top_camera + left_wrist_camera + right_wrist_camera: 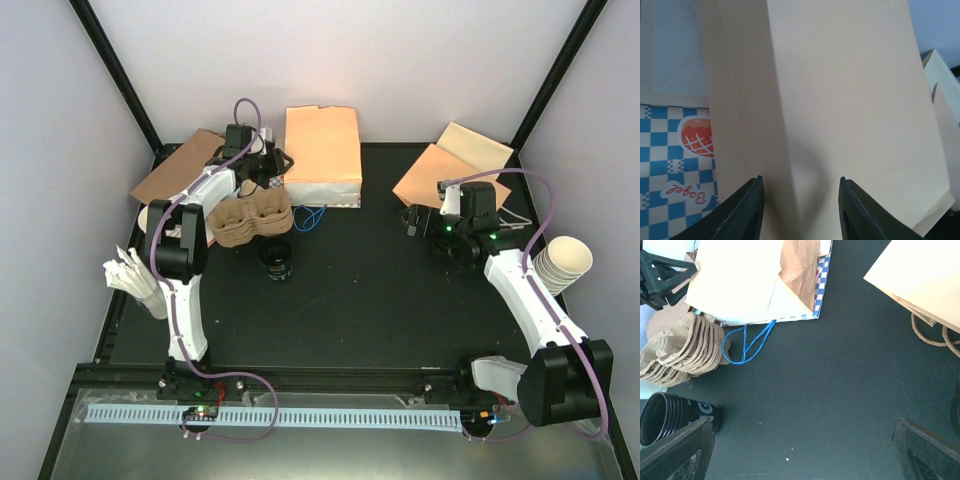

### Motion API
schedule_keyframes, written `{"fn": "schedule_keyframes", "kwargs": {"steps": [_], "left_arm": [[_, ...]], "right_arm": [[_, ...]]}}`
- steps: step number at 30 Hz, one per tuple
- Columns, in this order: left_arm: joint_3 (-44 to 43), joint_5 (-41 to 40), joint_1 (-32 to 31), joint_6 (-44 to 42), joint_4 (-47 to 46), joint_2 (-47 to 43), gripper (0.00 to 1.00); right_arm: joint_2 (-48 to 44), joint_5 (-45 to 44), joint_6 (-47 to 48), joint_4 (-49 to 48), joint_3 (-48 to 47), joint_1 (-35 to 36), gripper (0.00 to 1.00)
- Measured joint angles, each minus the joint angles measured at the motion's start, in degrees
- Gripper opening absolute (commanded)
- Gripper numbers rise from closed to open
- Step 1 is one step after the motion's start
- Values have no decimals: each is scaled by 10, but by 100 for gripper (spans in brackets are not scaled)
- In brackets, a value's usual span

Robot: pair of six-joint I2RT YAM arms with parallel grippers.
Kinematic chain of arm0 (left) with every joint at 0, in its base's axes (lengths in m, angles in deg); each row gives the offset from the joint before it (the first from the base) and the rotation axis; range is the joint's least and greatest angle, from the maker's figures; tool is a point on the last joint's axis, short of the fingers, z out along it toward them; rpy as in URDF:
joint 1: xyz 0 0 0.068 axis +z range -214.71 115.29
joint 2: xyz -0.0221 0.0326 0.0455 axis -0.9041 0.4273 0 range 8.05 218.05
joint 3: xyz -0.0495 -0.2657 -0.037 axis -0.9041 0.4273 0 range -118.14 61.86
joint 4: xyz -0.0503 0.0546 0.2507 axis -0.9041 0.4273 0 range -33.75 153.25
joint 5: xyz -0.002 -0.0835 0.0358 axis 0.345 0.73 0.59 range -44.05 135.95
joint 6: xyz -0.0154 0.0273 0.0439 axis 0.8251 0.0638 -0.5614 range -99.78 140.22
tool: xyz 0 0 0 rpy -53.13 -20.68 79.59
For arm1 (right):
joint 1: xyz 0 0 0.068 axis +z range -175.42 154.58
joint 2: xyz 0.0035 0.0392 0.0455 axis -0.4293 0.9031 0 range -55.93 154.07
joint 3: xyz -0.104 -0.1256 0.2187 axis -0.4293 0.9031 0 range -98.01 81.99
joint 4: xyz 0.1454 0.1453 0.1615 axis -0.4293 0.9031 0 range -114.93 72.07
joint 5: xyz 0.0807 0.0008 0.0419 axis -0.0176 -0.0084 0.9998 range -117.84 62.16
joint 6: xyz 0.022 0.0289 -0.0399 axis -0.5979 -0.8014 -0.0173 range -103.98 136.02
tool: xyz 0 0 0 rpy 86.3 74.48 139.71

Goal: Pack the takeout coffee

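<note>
Left arm: reached to the back left. Left pincer stands part-way apart, astride a side fold of the cream paper bag, which lies on a blue-checked bag. I cannot tell whether the pads bite the paper.

Step in hand, as I judge it: getting hold of the bag so it can be opened. No coffee is packed yet.

Next move calls for a pinch on the upper layer only, then a lift to part the mouth. Catching both layers would keep it shut.

Pulp carriers: stacked just left of the bag.

Coffee cups: a stack stands on the table just in front of the carriers, near the bag, with no pincer near it. It is short, round and black, with white lettering on the side and stacked rims. I see several, nested together.

Right pincer: wide, holding nothing, hovering over bare table, well apart from the cups. It is free to fetch one.

Far right: brown bags and a cream cup stack.
</note>
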Motion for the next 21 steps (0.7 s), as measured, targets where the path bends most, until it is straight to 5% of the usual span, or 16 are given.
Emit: {"fn": "schedule_keyframes", "kwargs": {"steps": [4,7,21], "left_arm": [[0,5,0,2,5,3,12],[0,13,0,-1,4,3,3],[103,23,-23,-45,-51,-119,2]], "right_arm": [[0,1,0,-2,0,0,100],[0,1,0,-2,1,0,100],[-1,1,0,1,1,0,100]]}}
